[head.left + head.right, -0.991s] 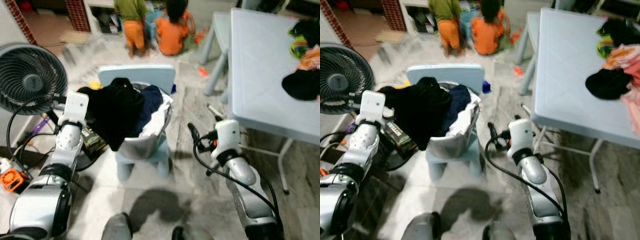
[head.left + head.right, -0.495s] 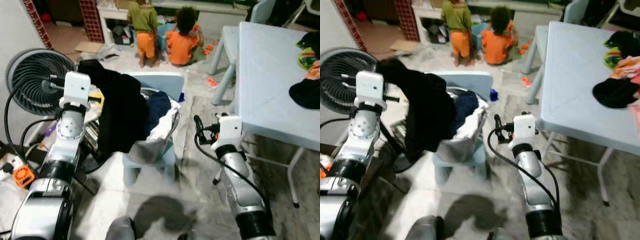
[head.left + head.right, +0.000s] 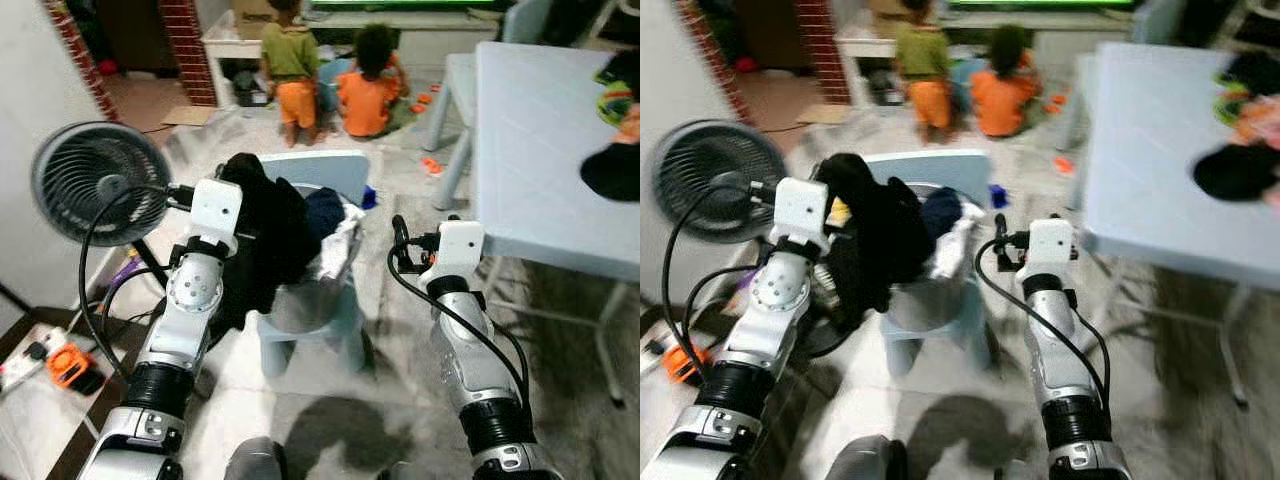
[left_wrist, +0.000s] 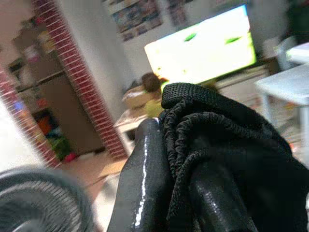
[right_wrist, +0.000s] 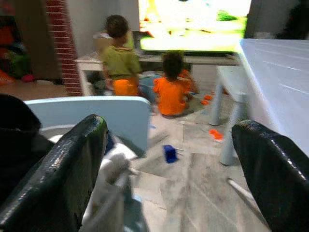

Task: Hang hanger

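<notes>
My left gripper (image 4: 169,145) is shut on a black garment (image 3: 265,235), bunched between its fingers (image 4: 145,179) and hanging down over the left side of a grey laundry basket (image 3: 305,300). The basket sits on a small light-blue chair (image 3: 320,170) and holds dark blue and white clothes (image 3: 330,225). My right gripper (image 3: 400,240) is held to the right of the basket. It is open, with nothing between its fingers (image 5: 63,174).
A black fan (image 3: 95,195) stands on the left with cables and an orange object (image 3: 70,365) on the floor. A light-blue table (image 3: 540,130) with clothes (image 3: 615,170) is on the right. Two persons (image 3: 290,70) (image 3: 368,80) are at the back.
My left gripper lifted the black garment off the basket pile, then brought it in toward the chair. The whole view has shifted too. My right gripper stays open beside the basket.
</notes>
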`<state>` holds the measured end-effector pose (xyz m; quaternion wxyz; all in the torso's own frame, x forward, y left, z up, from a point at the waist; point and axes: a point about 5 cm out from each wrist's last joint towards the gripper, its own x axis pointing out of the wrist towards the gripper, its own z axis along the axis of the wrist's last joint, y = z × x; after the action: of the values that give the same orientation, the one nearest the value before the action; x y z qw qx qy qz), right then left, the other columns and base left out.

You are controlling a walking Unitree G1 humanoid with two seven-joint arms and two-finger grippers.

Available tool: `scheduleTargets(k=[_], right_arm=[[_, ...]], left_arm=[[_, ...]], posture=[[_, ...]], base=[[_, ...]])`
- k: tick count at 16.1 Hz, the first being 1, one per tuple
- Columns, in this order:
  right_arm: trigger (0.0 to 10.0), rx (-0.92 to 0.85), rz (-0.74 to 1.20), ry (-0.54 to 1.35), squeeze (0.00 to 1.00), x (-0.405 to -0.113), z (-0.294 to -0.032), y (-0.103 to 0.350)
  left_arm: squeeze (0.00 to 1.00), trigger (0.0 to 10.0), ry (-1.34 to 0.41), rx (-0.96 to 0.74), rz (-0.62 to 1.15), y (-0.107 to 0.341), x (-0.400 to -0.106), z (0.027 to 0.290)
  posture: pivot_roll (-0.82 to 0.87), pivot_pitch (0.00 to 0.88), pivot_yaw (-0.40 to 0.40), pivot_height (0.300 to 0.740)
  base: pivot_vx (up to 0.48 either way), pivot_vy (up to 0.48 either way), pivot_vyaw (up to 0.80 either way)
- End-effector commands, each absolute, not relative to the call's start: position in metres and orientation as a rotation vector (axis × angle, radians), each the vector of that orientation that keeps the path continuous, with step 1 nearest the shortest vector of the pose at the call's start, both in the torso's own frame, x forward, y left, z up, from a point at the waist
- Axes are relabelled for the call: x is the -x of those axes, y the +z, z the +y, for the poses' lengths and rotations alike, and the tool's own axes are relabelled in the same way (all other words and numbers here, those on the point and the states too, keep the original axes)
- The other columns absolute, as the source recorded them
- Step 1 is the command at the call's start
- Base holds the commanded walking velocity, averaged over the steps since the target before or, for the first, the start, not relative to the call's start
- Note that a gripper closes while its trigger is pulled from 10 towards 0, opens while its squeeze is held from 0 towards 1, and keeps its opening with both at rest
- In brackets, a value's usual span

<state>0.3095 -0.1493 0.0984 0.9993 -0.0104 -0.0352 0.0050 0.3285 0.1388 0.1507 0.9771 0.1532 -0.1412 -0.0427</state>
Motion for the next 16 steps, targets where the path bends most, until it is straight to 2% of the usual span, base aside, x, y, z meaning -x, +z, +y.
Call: scheduleTargets(k=[1,4,9,14,16], right_arm=[[10.0,0.026,-0.081,-0.007,0.00,-0.308,-0.157,0.098],[10.0,0.011,-0.101,-0.054,0.00,-0.304,-0.172,0.103],[10.0,0.029,-0.102,-0.052,0.00,-0.301,-0.175,0.102],[10.0,0.042,-0.086,-0.039,0.00,-0.300,-0.175,0.100],[10.0,0.046,-0.083,-0.042,0.00,-0.299,-0.176,0.100]], left_arm=[[0.00,10.0,-0.094,-0.309,-0.271,0.148,-0.324,0.136],[0.00,10.0,-0.092,-0.306,-0.240,0.140,-0.314,0.134],[0.00,10.0,-0.114,-0.305,-0.221,0.140,-0.315,0.126],[0.00,10.0,-0.152,-0.274,-0.227,0.143,-0.317,0.116],[0.00,10.0,-0.151,-0.267,-0.226,0.144,-0.318,0.114]], posture=[[0.05,0.039,0.026,0.740],[0.04,0.039,0.018,0.740],[0.03,0.052,0.011,0.740],[0.02,0.065,0.005,0.740],[0.01,0.068,0.008,0.740]], base=[[0.000,0.000,-0.80],[0.000,0.000,-0.80],[0.000,0.000,0.00],[0.000,-0.392,0.00],[0.000,-0.403,-0.54]])
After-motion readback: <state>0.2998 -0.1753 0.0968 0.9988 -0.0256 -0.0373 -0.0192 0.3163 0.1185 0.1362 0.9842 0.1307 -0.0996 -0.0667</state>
